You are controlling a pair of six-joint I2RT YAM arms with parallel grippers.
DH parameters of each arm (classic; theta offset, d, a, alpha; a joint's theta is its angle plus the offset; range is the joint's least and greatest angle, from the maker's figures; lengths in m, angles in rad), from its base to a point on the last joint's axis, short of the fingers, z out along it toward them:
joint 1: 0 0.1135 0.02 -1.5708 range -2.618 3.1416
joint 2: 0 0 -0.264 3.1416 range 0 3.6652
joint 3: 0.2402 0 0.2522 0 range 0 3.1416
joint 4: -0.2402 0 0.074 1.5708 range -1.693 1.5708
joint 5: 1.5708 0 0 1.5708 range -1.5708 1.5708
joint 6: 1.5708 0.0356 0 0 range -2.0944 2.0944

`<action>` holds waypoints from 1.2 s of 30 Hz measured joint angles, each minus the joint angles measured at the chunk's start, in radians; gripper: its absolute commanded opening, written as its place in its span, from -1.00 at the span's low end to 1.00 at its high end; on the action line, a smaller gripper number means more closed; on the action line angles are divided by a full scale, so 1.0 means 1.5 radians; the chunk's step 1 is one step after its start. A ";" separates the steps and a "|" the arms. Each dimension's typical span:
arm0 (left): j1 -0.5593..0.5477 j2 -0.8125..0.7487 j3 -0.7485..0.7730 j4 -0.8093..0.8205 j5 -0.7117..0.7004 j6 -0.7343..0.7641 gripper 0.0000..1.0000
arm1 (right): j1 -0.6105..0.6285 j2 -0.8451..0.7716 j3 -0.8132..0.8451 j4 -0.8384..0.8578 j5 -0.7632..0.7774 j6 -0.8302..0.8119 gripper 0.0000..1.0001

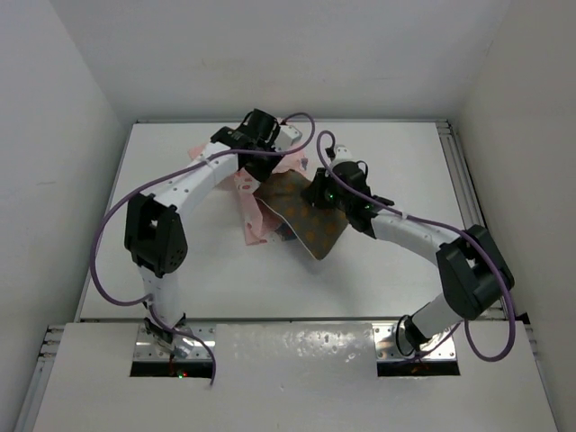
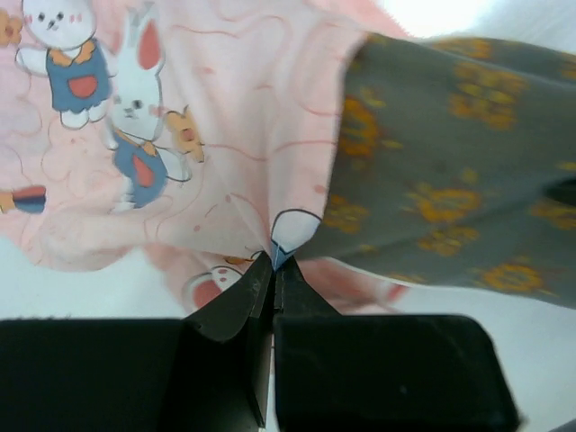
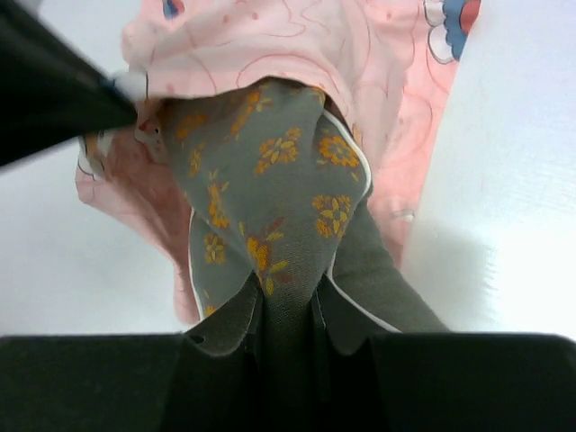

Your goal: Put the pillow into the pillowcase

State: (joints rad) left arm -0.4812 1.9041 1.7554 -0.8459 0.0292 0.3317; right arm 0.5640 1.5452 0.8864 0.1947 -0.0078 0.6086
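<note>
Left fingers [image 2: 270, 283] pinching shut on pillowcase [image 2: 225, 108] edge, just ahead of tips. Right fingers [image 3: 243, 315] clamping pillow [image 3: 270, 180] end; pillow reaching forward from them, entering pillowcase mouth above surface [image 3: 522, 180].

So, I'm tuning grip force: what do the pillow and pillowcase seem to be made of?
Pillowcase: thin matte printed cloth, likely cotton; it puckers into fine creases at the left jaws. Pillow: soft matte fabric cover with orange flowers and pale piping; it bunches in the right jaws, so filling seems thin.
</note>
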 measured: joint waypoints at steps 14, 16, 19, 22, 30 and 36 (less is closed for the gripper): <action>-0.018 -0.007 0.010 0.019 -0.043 0.027 -1.00 | -0.031 -0.031 0.000 0.080 0.005 0.112 -1.00; -0.002 -0.007 0.018 0.029 -0.067 0.024 -1.00 | -0.045 -0.068 -0.018 0.094 -0.009 0.125 -1.00; 0.013 -0.007 0.042 0.033 -0.087 0.023 -1.00 | -0.056 -0.099 -0.037 0.123 -0.030 0.148 -1.00; 0.007 -0.007 0.057 0.037 -0.090 0.028 -1.00 | -0.059 -0.093 -0.038 0.157 -0.043 0.169 -1.00; -0.034 -0.007 0.058 0.004 0.008 0.058 -1.00 | -0.064 -0.063 -0.038 0.190 -0.053 0.203 -1.00; -0.014 -0.008 0.067 -0.028 0.151 0.095 -1.00 | -0.071 -0.039 -0.037 0.204 -0.048 0.204 -1.00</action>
State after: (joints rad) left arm -0.5030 1.8919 1.8565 -0.8879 0.2558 0.4744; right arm 0.4576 1.4860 0.8303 0.5011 -0.0795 0.9150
